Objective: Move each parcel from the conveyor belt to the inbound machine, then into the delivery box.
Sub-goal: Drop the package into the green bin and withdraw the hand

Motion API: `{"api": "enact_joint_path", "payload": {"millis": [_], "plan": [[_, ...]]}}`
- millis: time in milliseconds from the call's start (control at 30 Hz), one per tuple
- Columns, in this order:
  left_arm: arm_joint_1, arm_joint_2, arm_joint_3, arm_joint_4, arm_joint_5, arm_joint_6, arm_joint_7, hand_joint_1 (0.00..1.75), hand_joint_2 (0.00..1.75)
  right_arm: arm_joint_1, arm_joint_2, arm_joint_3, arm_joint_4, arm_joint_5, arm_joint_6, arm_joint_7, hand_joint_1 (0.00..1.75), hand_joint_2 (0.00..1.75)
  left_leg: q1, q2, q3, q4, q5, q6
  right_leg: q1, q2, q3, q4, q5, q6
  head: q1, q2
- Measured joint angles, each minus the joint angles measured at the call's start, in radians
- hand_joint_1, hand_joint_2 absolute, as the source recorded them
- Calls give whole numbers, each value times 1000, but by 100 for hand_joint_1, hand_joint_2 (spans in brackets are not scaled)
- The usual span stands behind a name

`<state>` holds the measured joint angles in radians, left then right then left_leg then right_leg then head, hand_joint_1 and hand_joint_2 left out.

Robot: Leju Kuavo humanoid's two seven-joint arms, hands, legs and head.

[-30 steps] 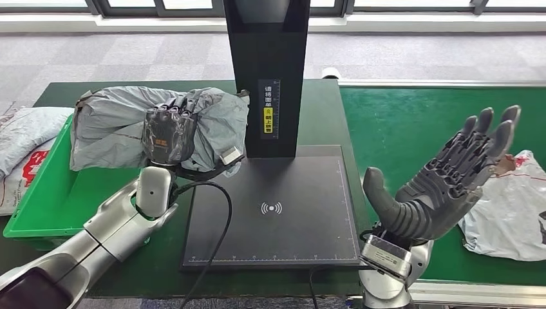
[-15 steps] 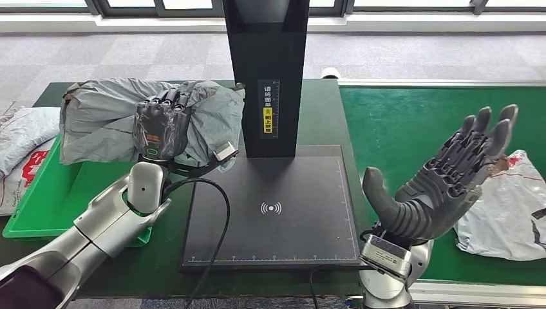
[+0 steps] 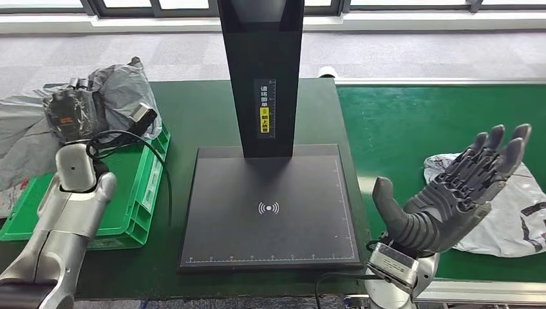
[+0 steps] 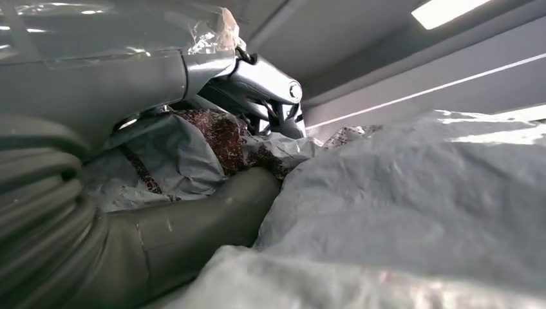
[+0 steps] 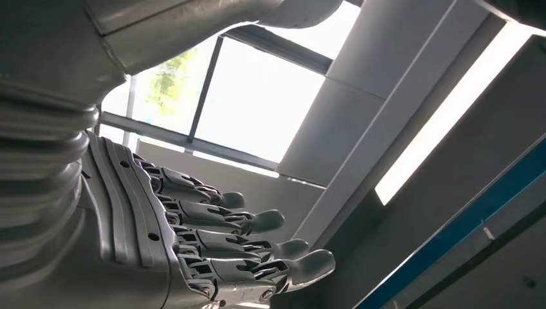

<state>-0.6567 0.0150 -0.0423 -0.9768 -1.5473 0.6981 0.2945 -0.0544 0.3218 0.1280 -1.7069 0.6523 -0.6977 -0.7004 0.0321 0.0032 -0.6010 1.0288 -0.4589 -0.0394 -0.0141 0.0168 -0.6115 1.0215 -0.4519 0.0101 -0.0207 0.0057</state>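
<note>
We see the inbound machine (image 3: 269,212) at centre, its flat black plate bare and its dark column rising at the far side. To the right runs the conveyor belt (image 3: 399,129), where a white parcel (image 3: 515,212) lies partly behind our right hand (image 3: 451,199); that hand is raised palm up, fingers spread and holding nothing. At far left the green delivery box (image 3: 138,206) sits beside the machine, its left part cut off by the picture's edge. Our left hand (image 3: 74,116) grips the grey parcel (image 3: 122,87) over the box's far end; the crumpled wrap hides most of its fingers.
</note>
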Motion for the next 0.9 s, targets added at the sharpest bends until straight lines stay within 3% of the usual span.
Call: {"api": "enact_joint_path", "payload": {"millis": [100,267,800,900], "plan": [[14,-36,137,17,-16,0,-12,175,175,1,0,-4,-1,3,0,0,0,175,0,-2,-1,0,0,0,0,-2,1,0,0,0,0,0],[26,-69,234,37,-22,0,-4,175,175,1,0,-7,0,5,0,0,0,175,0,-3,-2,0,0,0,0,-2,1,0,0,0,0,0],[26,-97,291,67,-22,0,4,175,175,1,0,-13,0,4,0,0,0,175,0,-4,-2,0,0,0,0,-2,1,0,0,0,0,0],[26,-99,294,70,-22,0,4,47,175,1,0,-15,0,3,0,0,0,175,0,-4,-2,0,0,0,0,-2,1,0,0,0,0,0]]}}
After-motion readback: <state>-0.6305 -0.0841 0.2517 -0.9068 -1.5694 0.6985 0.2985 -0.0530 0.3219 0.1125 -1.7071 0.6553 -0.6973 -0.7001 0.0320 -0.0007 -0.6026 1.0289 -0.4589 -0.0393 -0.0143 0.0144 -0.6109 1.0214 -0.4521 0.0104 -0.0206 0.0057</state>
